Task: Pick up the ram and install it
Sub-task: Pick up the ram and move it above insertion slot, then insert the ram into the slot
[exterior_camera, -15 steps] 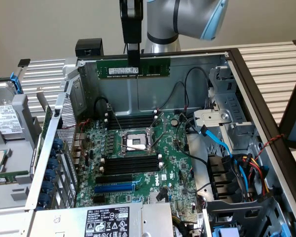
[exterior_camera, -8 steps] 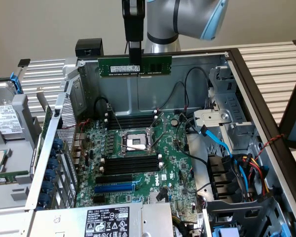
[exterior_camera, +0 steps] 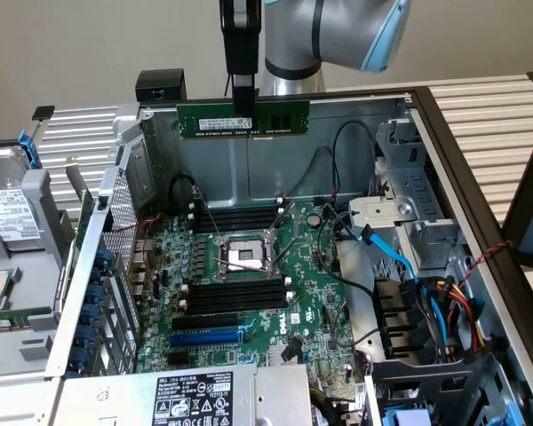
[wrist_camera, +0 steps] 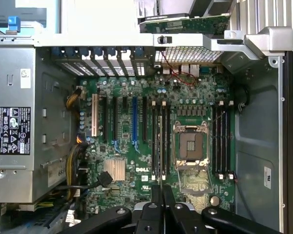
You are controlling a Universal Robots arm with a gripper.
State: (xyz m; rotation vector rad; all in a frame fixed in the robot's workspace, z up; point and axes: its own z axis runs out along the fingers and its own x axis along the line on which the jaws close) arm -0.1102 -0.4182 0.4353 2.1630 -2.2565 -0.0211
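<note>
Claw (exterior_camera: 242, 108) tight around the ram (exterior_camera: 280, 117)

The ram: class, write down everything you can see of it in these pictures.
The ram is a long thin green circuit-board stick with a white label and darker chips. It is held level, long edge down, above the open computer case, well clear of the black slots. The gripper is shut on its middle; nothing else touches it.

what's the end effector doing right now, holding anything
end effector: closed, holding the ram stick above the open computer case
</note>
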